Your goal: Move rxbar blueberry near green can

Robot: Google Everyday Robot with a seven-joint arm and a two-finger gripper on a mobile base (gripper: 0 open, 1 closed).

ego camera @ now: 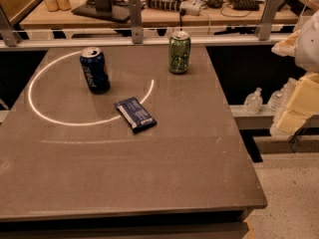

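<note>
The rxbar blueberry (pixel 135 114) lies flat on the grey table (pixel 149 183), a dark navy bar set at a diagonal near the table's middle. The green can (pixel 179 52) stands upright at the back of the table, right of centre, well apart from the bar. My gripper (pixel 297 106) shows as pale cream parts at the far right edge of the view. It is off the table's right side, far from both things and holding nothing that I can see.
A dark blue soda can (pixel 94 69) stands upright at the back left, a little up and left of the bar. A bright ring of light (pixel 37 111) curves across the tabletop. A metal rail (pixel 134 36) runs behind the table. Bottles (pixel 253 101) stand on a shelf to the right.
</note>
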